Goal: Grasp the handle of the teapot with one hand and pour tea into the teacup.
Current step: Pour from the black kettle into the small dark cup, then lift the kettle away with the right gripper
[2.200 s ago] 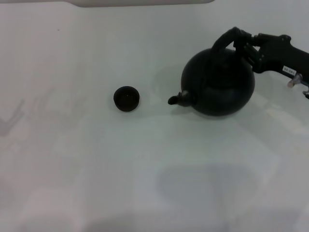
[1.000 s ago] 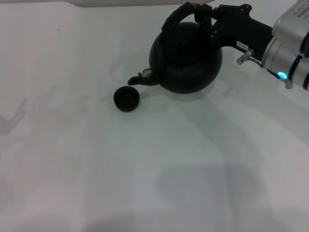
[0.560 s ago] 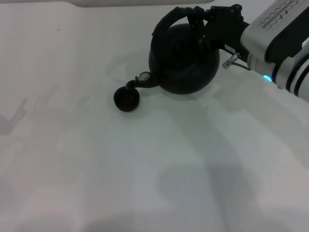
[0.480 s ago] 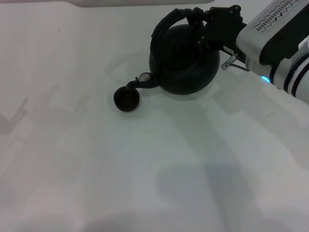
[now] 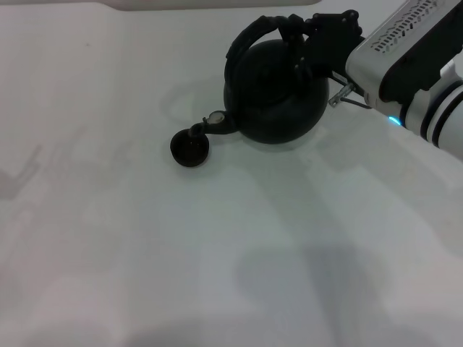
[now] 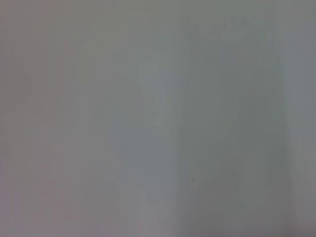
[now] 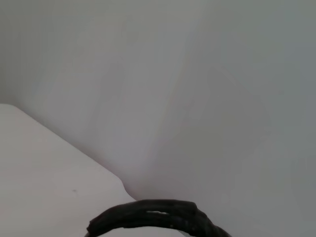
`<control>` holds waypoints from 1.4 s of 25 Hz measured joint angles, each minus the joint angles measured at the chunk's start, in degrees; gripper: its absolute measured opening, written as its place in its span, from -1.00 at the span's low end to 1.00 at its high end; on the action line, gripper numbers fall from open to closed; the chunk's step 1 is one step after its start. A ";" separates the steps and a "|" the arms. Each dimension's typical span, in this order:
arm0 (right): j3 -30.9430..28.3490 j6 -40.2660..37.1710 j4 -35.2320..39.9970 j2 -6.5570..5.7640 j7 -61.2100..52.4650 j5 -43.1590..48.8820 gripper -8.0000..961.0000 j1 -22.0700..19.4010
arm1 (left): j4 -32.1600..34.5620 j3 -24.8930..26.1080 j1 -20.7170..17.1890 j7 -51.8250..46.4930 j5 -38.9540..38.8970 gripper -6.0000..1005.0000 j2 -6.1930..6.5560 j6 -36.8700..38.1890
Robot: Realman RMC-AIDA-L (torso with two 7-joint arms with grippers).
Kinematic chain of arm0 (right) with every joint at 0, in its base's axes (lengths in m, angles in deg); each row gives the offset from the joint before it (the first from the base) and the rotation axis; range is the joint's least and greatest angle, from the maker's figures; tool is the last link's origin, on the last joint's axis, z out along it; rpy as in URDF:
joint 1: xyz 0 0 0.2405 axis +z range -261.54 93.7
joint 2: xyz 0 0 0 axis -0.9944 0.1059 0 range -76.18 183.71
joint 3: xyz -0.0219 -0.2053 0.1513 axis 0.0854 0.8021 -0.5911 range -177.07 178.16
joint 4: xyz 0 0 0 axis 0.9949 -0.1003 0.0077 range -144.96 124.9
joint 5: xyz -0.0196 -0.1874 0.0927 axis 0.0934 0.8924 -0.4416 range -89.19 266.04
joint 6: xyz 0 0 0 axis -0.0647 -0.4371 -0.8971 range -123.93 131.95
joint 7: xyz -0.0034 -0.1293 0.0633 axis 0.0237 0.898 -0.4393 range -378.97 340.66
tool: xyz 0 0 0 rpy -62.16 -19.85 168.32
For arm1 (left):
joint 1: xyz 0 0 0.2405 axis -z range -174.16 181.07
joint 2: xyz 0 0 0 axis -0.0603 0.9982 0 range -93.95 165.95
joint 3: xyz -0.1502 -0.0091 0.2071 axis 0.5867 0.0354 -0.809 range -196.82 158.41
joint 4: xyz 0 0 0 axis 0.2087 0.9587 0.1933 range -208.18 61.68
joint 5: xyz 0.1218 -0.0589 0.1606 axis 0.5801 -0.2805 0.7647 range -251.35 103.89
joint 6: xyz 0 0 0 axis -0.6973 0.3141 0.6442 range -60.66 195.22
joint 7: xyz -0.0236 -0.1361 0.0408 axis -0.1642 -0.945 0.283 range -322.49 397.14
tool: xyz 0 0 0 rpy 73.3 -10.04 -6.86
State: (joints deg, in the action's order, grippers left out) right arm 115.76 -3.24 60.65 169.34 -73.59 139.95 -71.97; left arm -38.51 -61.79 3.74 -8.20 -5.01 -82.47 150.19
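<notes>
White tabletop point(image 5: 145, 253) now carries the teapot point(image 5: 275, 90) tilted further, spout over the teacup point(image 5: 189, 148), right gripper point(image 5: 300, 36) clamped on the handle point(image 5: 249, 36) (left gripper unseen), so pouring looks underway.

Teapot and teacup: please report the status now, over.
Right gripper shut on handle, teapot tilted. Spout over teacup rim. Left gripper not in view. Nothing in the way.
</notes>
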 joint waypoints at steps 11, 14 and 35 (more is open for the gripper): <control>2.93 7.20 2.19 0.09 0.03 2.00 -0.72 0.63 | -1.23 -0.05 1.11 0.00 0.06 0.74 0.00 -0.78; 4.19 8.89 3.23 0.09 0.03 2.80 -0.72 0.63 | -1.36 0.08 1.25 0.01 0.38 0.74 0.00 -0.79; 11.75 20.10 5.96 0.08 1.74 8.96 -0.73 1.38 | -1.34 0.22 2.18 0.09 0.97 0.74 0.00 -0.82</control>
State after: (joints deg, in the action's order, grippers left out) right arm 127.51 16.87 66.60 169.42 -71.85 148.91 -70.59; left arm -39.85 -61.57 5.92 -8.11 -4.03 -82.47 149.37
